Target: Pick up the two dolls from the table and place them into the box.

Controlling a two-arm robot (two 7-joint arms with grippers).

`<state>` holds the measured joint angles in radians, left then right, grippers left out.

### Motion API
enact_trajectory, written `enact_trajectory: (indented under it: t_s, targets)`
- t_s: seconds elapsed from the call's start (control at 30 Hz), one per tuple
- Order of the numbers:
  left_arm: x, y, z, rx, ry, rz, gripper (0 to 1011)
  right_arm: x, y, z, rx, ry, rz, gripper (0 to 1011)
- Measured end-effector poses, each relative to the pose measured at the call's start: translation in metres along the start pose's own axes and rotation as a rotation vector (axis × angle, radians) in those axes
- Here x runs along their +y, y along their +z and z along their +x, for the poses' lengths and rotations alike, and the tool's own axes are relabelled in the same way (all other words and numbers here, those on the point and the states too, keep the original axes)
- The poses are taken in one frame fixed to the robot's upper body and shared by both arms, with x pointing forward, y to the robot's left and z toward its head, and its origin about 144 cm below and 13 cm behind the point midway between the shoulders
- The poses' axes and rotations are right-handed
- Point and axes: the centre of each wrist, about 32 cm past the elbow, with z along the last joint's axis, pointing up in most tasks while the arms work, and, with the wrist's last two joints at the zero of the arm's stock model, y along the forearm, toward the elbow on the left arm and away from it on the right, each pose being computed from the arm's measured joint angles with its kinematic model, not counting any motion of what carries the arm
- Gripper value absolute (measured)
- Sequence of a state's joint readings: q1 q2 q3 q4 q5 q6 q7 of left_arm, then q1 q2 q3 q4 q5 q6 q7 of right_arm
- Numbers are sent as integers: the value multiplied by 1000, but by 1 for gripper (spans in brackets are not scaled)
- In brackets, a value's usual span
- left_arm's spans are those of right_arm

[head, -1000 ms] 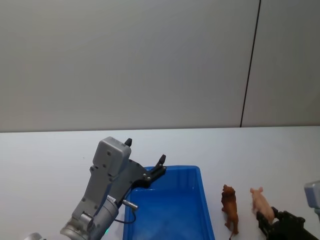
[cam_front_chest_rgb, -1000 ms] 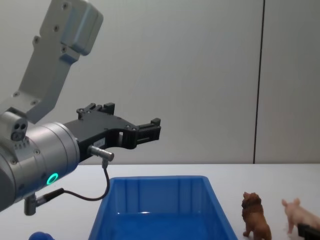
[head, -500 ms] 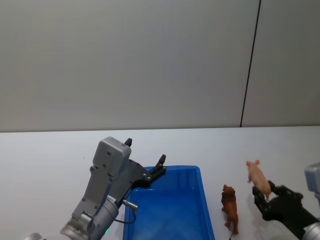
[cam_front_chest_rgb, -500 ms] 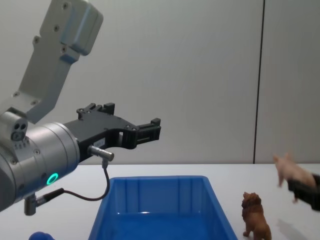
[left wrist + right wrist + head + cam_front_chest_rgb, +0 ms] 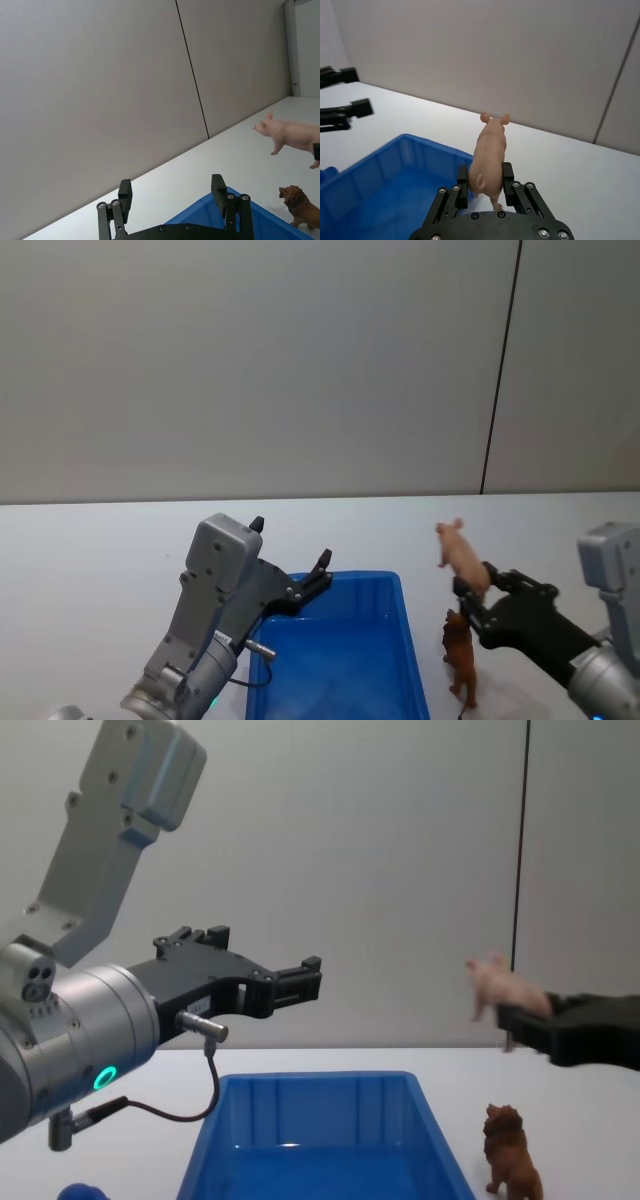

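Pink pig (image 5: 462, 555) is clamped by its rump in our right gripper (image 5: 472, 587), aloft just right of the blue box (image 5: 370, 580), over the brown lion (image 5: 461, 660) on the table (image 5: 100, 560). From the left wrist, our left gripper (image 5: 171, 192) hangs wide open by the box's far-left corner. From the right wrist, the box lies left of the pig; from the chest, the pig clears the rim.

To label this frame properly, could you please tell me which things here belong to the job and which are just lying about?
Job: blue bin; pig, held in the right pincer above the table; lion, standing on the table beside the bin; left pincer, open, raised by the bin's far left corner.
Lying about: small blue rounded thing, left of the bin.
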<state>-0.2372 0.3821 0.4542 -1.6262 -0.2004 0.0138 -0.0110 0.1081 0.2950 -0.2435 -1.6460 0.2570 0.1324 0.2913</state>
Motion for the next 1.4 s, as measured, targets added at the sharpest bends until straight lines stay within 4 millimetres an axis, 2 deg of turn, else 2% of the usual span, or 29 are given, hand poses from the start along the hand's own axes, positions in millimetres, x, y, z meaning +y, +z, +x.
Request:
enact_trajectory:
  t_s: [0.4,0.57,0.67,0.8,0.83,0.9,1.03,1.4]
  targets:
    - [0,0,0,0,0,0,1001,21,7,-19,50,146,-26,389]
    - [0,0,0,0,0,0,1001,27,7,-25,64,183,-38,537]
    - [0,0,0,0,0,0,1001,29,7,-27,68,196,-43,683]
    - [0,0,0,0,0,0,1001,29,7,-28,70,202,-43,761]
    - [0,0,0,0,0,0,1001,29,7,-27,70,202,-44,815]
    - [0,0,0,0,0,0,1001,28,7,-26,70,200,-43,847]
    - [0,0,0,0,0,0,1001,24,7,-22,65,183,-39,981]
    - [0,0,0,0,0,0,1001,6,2,-10,69,107,-44,1001]
